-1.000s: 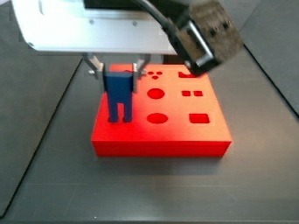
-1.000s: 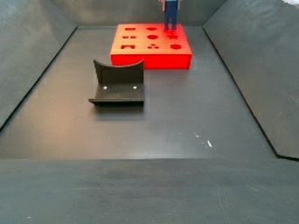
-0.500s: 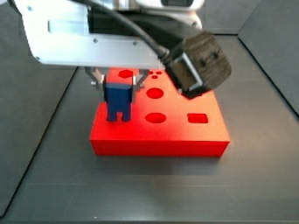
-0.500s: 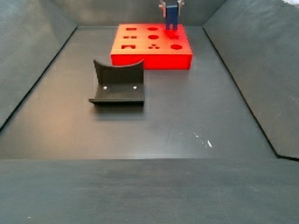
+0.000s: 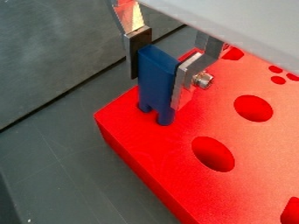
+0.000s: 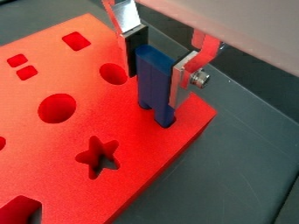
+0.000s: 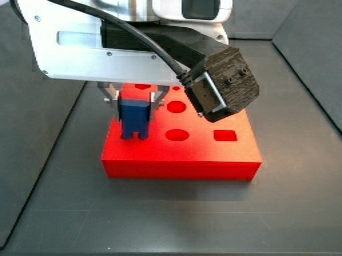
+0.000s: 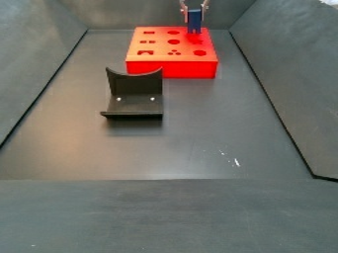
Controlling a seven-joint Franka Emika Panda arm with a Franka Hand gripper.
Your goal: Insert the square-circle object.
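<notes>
The square-circle object (image 5: 158, 83) is a tall blue block with two legs. It stands upright near a corner of the flat red block (image 5: 131, 129), with its leg tips in the red block's holes. My gripper (image 5: 162, 68) is shut on its upper part, one silver finger on each side. Both also show in a wrist view: the blue block (image 6: 155, 87), the gripper (image 6: 159, 66) and the red block (image 6: 70, 80). In a side view the blue block (image 7: 134, 115) sits under the gripper (image 7: 134, 100) on the red block (image 7: 181, 165). It also shows far back in a side view (image 8: 193, 22).
The red block (image 8: 172, 67) has several shaped holes: round, square and star. A dark grey curved holder (image 8: 133, 94) stands on the dark floor in front of it. Sloped dark walls close the floor in on both sides.
The gripper has come down a little with the blue block. Its legs stand lower in the red block than a second ago.
</notes>
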